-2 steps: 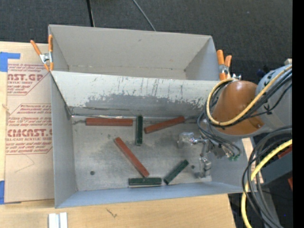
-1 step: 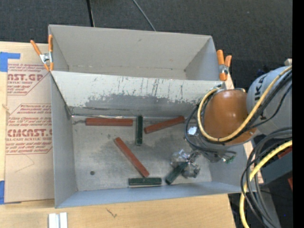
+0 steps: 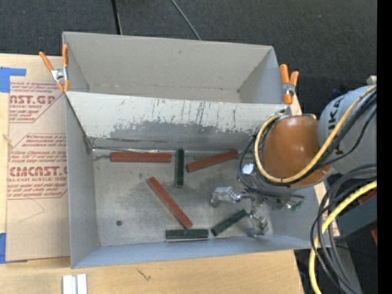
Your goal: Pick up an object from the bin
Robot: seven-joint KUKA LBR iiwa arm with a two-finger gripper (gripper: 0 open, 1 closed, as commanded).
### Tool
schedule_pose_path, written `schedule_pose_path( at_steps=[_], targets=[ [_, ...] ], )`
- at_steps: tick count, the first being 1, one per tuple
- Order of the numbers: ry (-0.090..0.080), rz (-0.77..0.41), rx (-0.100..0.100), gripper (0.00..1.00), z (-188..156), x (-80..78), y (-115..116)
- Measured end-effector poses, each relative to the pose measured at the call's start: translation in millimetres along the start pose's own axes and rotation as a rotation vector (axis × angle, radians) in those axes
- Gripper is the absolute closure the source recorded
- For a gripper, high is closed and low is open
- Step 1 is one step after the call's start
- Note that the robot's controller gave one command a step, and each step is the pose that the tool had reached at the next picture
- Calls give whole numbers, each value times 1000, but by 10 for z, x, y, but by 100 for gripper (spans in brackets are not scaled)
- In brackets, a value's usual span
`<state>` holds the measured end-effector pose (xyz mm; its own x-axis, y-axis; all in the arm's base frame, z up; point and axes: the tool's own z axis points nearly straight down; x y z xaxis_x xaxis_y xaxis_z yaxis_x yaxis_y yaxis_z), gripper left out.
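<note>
One dark green stick (image 3: 228, 223) lies slanted near the front right corner of the bin (image 3: 82, 182), and it is the thing nearest to the pincer (image 3: 242, 211). The pincer stands wide: we see its metal fingertips (image 3: 224, 196) apart, one above the stick and one lower to the right. The upper end of the stick seems to lie between them, not yet gripped.

We judge that the step in hand is to close on this stick. To do it well, we would go down until the tips are almost on the floor of the bin. We would keep the stick across the gap, not along it, and only then close. A grip at the very end may let the stick swing or slip out, so a place nearer its middle is safer.

Just beside it, to the left, a second green stick (image 3: 187, 233) lies along the front wall, and it should not be caught together. Farther away lie a slanted red-brown stick (image 3: 168, 202), a third green stick (image 3: 179, 167), and near the back wall a long red-brown stick (image 3: 141, 157).
</note>
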<state>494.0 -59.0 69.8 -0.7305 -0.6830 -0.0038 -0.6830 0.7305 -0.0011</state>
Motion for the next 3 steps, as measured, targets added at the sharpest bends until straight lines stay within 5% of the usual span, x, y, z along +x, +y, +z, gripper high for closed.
schedule_pose_path(
  at_steps=[1, 3],
  targets=[
    [0, 1, 1, 100, -6, -1, -5],
    [0, 1, 0, 100, -14, 0, -5]
  ],
)
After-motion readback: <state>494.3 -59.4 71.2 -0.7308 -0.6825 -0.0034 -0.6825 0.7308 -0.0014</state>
